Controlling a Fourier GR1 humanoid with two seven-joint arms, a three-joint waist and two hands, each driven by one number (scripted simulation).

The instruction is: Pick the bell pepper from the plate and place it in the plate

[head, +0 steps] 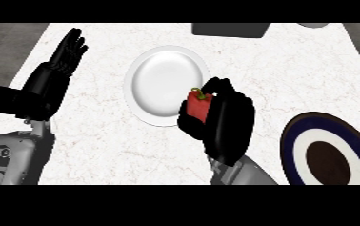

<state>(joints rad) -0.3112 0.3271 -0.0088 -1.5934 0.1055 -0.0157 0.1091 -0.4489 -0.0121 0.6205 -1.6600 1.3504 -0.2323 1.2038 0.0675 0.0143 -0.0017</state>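
Item 1, left edge of the frame: left hand (65, 58). You see it upright with fingers straight and spread, resting apart from everything on the counter (105, 144); it takes no part in the carry, which likely explains its parked pose.

Item 2, centre, slightly upper: white plate (165, 84). Nothing lies on it. You can take it as the destination, since the pepper is arriving at its right rim.

Item 3, centre, just right of the white plate: bell pepper (197, 106), red with a green stem, clamped in the right hand (224, 120). Fingers and thumb curl round it, hiding its right side. The forearm rises from the lower edge and leans toward the upper left, so the pepper overlaps the plate's rim.

Item 4, lower right edge: dark plate (320, 148) with blue and white rings, bare, probably the source.

Item 5, top edge: dark box (231, 28), partly cut off.
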